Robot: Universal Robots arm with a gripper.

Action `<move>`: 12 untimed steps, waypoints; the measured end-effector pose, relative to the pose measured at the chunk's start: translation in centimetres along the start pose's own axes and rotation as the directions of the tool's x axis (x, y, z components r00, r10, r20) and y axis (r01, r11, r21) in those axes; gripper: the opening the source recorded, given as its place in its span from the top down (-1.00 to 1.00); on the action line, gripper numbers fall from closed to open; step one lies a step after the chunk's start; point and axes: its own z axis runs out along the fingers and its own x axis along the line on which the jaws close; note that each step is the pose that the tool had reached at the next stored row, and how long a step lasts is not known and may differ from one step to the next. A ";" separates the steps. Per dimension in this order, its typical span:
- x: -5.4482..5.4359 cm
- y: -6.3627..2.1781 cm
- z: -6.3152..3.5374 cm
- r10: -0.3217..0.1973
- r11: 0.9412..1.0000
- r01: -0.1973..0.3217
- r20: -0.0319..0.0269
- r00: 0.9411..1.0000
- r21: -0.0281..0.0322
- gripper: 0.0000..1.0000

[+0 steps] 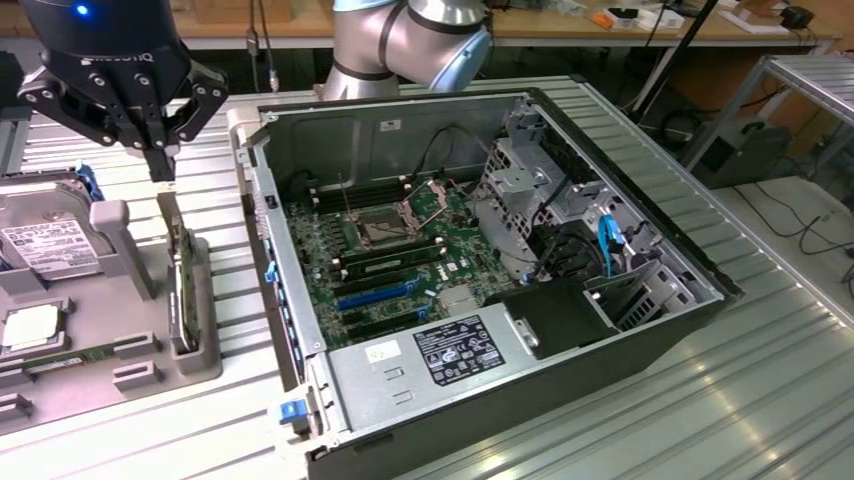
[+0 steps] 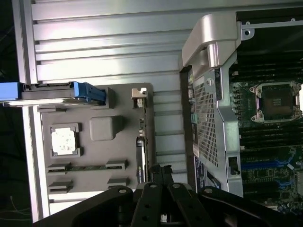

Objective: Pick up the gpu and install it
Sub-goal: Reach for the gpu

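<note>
The gpu stands on its long edge in a slot along one side of the grey holder tray, at the exterior view's left. In the wrist view the gpu is a thin dark strip with its silver bracket at one end. My black gripper hangs just above the card's far end, fingers pressed together with nothing between them. Its fingertips sit over the card's edge in the wrist view. The open computer case lies beside the tray with its motherboard exposed.
The tray also carries a silver hard drive, a processor chip and a narrow memory stick. A drive with blue rails sits at the tray's end. Everything rests on a ribbed metal table. The case's wall stands close to the tray.
</note>
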 end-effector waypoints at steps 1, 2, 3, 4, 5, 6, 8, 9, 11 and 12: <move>0.1 -0.01 0.00 0.000 1.000 0.000 0.000 1.000 0.000 0.79; 0.2 -0.02 0.00 0.000 1.000 0.000 0.000 1.000 0.000 0.79; 0.3 -0.02 0.00 0.000 1.000 0.000 0.000 1.000 0.000 0.79; 0.4 -0.03 0.00 0.000 1.000 0.000 -0.001 1.000 0.000 0.79; 0.5 -0.04 -0.01 0.000 1.000 0.000 -0.001 1.000 0.000 0.79; 0.5 -0.04 0.00 0.000 1.000 0.000 -0.001 1.000 0.000 0.79; 0.8 -0.06 -0.01 0.000 1.000 0.000 -0.001 1.000 0.000 0.79; 0.9 -0.07 0.00 0.000 1.000 0.000 -0.001 1.000 0.000 0.79; 1.2 -0.09 -0.01 0.000 1.000 0.000 -0.002 1.000 0.000 0.79; 1.3 -0.10 -0.01 0.000 1.000 0.000 -0.002 1.000 0.000 0.79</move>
